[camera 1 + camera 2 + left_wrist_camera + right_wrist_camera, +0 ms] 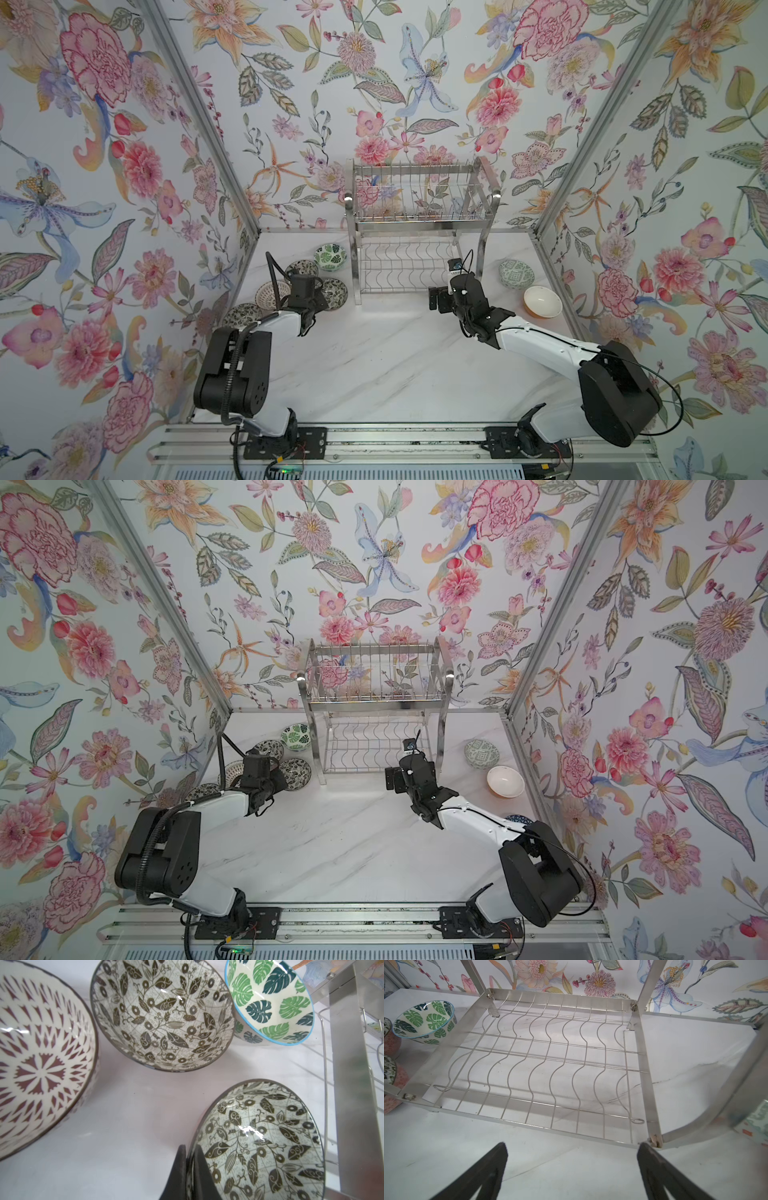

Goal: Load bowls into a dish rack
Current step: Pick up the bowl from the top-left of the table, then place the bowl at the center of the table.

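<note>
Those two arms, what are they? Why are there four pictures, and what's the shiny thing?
They are robot arms, a left arm and a right arm, each ending in a two-finger gripper. Two pictures look down from above; two come from cameras on the wrists. On the table stand bowls and a steel dish rack, with no bowl in it yet. The left gripper pinches the rim of a floral bowl. The right gripper is open and holds nothing, facing the rack.

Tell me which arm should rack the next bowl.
Left: the left gripper is shut on the rim of the black-and-white floral bowl. The right gripper is open and empty, facing the dish rack.
</note>
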Controlling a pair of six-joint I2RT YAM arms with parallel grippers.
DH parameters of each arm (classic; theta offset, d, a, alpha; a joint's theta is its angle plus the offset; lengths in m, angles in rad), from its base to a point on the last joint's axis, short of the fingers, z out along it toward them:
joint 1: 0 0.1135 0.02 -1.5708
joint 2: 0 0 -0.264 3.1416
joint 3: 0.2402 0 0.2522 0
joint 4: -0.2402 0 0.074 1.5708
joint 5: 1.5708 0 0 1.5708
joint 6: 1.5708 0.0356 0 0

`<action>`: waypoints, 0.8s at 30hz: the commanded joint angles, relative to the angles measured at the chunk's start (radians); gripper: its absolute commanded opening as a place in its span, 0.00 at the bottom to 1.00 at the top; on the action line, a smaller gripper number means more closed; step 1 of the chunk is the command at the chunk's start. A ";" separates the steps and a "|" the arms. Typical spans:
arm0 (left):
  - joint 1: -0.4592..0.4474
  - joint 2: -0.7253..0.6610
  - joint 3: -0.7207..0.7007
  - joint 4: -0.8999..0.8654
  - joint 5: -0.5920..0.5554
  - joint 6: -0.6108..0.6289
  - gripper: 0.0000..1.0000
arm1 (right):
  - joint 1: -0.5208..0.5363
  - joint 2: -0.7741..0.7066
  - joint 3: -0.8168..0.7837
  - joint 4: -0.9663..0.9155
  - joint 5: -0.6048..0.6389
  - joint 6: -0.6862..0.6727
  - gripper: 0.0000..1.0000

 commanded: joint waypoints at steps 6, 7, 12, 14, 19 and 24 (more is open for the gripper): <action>-0.002 -0.198 -0.100 -0.109 0.024 0.030 0.00 | 0.000 -0.036 -0.003 -0.035 0.013 -0.010 0.99; -0.004 -0.218 -0.106 -0.129 0.028 0.034 0.00 | 0.000 -0.036 -0.005 -0.035 0.013 -0.011 0.99; -0.069 -0.282 -0.122 -0.196 0.049 0.039 0.00 | 0.002 -0.033 -0.010 -0.040 0.000 -0.011 0.99; -0.127 -0.281 -0.104 -0.218 0.057 0.046 0.00 | 0.002 -0.030 -0.008 -0.051 -0.006 -0.013 0.99; -0.257 -0.275 -0.082 -0.223 0.078 0.019 0.00 | 0.000 -0.032 0.004 -0.091 -0.007 -0.009 0.99; -0.365 -0.239 -0.083 -0.133 0.100 -0.047 0.00 | 0.000 -0.057 -0.006 -0.105 -0.001 -0.009 0.99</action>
